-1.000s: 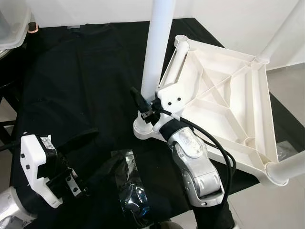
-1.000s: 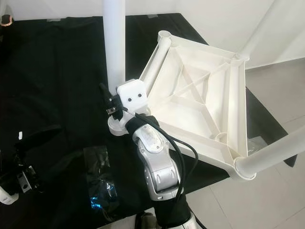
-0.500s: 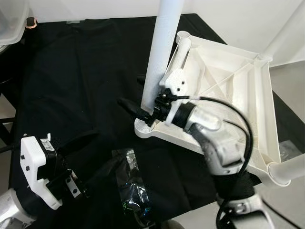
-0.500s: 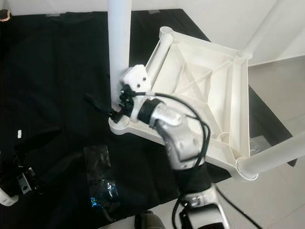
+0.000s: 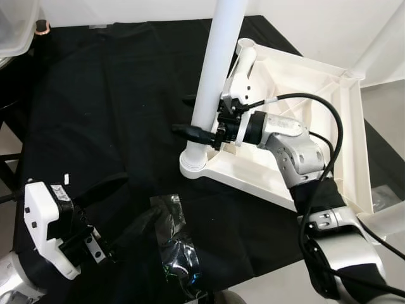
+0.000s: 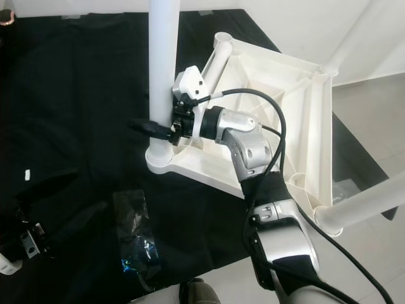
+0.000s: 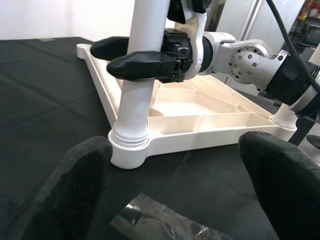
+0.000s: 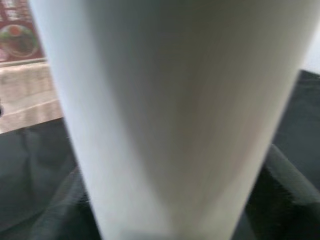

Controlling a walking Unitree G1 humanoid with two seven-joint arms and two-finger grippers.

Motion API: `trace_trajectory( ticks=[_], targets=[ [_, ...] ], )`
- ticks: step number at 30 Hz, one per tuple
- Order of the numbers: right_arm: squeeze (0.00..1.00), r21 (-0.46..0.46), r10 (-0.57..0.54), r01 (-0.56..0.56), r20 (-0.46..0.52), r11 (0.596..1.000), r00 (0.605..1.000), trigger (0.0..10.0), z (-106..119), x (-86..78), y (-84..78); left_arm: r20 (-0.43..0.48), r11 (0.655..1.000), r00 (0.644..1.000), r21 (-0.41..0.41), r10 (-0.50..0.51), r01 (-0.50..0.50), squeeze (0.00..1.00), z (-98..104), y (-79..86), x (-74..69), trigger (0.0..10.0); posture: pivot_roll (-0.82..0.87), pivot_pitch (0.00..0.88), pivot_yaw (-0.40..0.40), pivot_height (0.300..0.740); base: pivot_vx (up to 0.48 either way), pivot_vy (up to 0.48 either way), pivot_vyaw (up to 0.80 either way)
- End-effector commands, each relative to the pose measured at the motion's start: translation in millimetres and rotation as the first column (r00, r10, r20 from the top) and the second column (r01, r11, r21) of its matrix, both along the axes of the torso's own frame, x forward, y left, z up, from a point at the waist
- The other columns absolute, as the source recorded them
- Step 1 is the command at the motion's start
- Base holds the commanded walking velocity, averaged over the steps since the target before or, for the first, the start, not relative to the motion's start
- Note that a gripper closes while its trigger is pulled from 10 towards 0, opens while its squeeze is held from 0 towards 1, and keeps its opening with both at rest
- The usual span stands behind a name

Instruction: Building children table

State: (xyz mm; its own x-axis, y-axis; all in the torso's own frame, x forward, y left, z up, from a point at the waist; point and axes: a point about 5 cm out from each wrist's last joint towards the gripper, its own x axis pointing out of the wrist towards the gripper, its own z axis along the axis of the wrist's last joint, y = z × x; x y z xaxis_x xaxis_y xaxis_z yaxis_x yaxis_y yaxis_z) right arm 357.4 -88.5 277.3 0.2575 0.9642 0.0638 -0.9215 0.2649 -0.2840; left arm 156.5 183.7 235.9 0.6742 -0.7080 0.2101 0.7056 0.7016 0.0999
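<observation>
On the black cloth [image 5: 95, 95], head views: upturned white tabletop [image 5: 304, 120] lies at 2 o'clock, one leg [image 5: 212, 76] standing upright in its near corner socket. Right gripper [image 5: 195, 117] reaches in sideways from 3 o'clock, fingers straddling the leg low down; probably clamped, contact unclear. Left gripper [image 5: 123, 206] sits at 7 o'clock, well apart.

Left wrist view: left fingers [image 7: 80, 185] spread open, empty; leg dead ahead, axis vertical.

Right wrist view: leg [image 8: 170, 115] up close between the fingers.
</observation>
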Motion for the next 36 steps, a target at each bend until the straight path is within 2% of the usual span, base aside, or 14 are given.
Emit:
trace_trajectory(
  ticks=[1,10,12,13,14,15,17,19,28,29,30,32,33,36],
  targets=[
    [0.0,-0.005,0.006,-0.006,0.003,1.0,1.0,0.0,-0.3,1.7,-6.3,-0.006,1.0,1.0,0.006,-0.014,0.014,0.0,1.2,-2.0,-3.8,10.0,0.2,0.31,-0.13,0.74,0.0,0.0,0.0],
    [0.0,0.023,0.034,-0.033,-0.048,0.999,0.998,0.0,-12.8,-8.3,-4.8,-0.008,1.0,1.0,0.01,-0.013,0.013,0.0,1.0,-0.9,-3.2,10.0,0.18,0.305,-0.129,0.74,0.0,0.0,0.0],
    [0.0,0.039,-0.08,0.083,-0.067,0.996,0.995,0.0,-25.2,-9.8,3.4,-0.009,1.0,1.0,0.01,-0.013,0.014,0.0,0.6,-0.8,-3.3,10.0,0.18,0.3,-0.135,0.74,0.0,0.0,0.0],
    [0.0,0.15,-0.461,0.481,-0.151,0.864,0.874,0.0,-42.1,-2.2,12.6,-0.011,1.0,1.0,0.01,-0.013,0.013,0.0,-0.3,0.4,-3.4,10.0,0.17,0.291,-0.13,0.74,0.0,0.0,0.0],
    [0.0,0.15,-0.461,0.481,-0.151,0.864,0.874,0.0,-42.1,-2.2,12.6,-0.011,1.0,1.0,0.01,-0.013,0.013,0.0,-0.3,0.4,-3.4,10.0,0.17,0.291,-0.13,0.74,0.0,0.0,0.0],
    [0.0,0.064,-0.58,0.607,-0.23,0.792,0.781,0.0,-85.0,-26.6,29.3,-0.013,1.0,1.0,0.008,-0.014,0.014,0.0,-0.7,0.9,-2.3,10.0,0.16,0.29,-0.114,0.74,0.0,0.0,0.0],
    [0.0,0.064,-0.58,0.607,-0.23,0.792,0.781,0.0,-85.0,-26.6,29.3,-0.013,1.0,1.0,0.008,-0.014,0.014,0.0,-0.7,0.9,-2.3,10.0,0.16,0.29,-0.114,0.74,0.0,0.0,0.0],
    [0.0,-0.032,-0.661,0.679,-0.265,0.734,0.702,0.0,-118.3,-66.7,57.6,-0.011,1.0,0.999,0.003,-0.03,0.03,0.0,-1.4,-1.7,0.0,10.0,0.17,0.27,-0.11,0.74,0.0,0.0,0.0],
    [0.0,-0.001,-0.612,0.626,-0.205,0.78,0.764,0.0,-104.7,-63.2,71.3,0.004,0.999,0.999,0.001,-0.038,0.038,0.0,-1.2,-3.2,3.4,10.0,0.17,0.25,-0.119,0.74,0.0,0.0,0.0],
    [0.0,-0.004,-0.617,0.629,-0.198,0.778,0.762,3.8,-102.6,-62.7,69.7,0.003,0.999,0.999,0.003,-0.036,0.035,0.0,-1.5,-2.6,3.1,10.0,0.17,0.25,-0.119,0.74,0.0,0.0,0.0],
    [0.0,0.013,-0.618,0.633,-0.198,0.774,0.761,10.0,-97.4,-64.7,69.9,0.003,0.999,0.999,0.005,-0.034,0.034,0.0,-1.6,-2.3,2.7,10.0,0.18,0.25,-0.117,0.74,0.0,0.0,0.0],
    [0.0,0.025,-0.625,0.641,-0.195,0.767,0.756,10.0,-92.3,-65.5,68.5,0.003,0.999,0.999,0.005,-0.034,0.034,0.0,-1.5,-2.2,2.6,10.0,0.18,0.25,-0.117,0.74,0.0,0.0,0.0],
    [1.0,0.062,-0.585,0.608,-0.213,0.791,0.783,10.0,-83.1,-65.6,68.6,0.003,0.999,0.999,0.006,-0.035,0.035,0.0,-1.2,-2.3,2.5,10.0,0.18,0.252,-0.116,0.74,0.0,0.0,0.0],
    [1.0,0.149,-0.441,0.484,-0.25,0.862,0.862,10.0,-66.0,-64.1,70.5,0.003,0.999,0.999,0.004,-0.037,0.037,0.0,-0.8,-2.2,2.4,10.0,0.17,0.257,-0.117,0.74,0.0,0.0,0.0]
  ],
)
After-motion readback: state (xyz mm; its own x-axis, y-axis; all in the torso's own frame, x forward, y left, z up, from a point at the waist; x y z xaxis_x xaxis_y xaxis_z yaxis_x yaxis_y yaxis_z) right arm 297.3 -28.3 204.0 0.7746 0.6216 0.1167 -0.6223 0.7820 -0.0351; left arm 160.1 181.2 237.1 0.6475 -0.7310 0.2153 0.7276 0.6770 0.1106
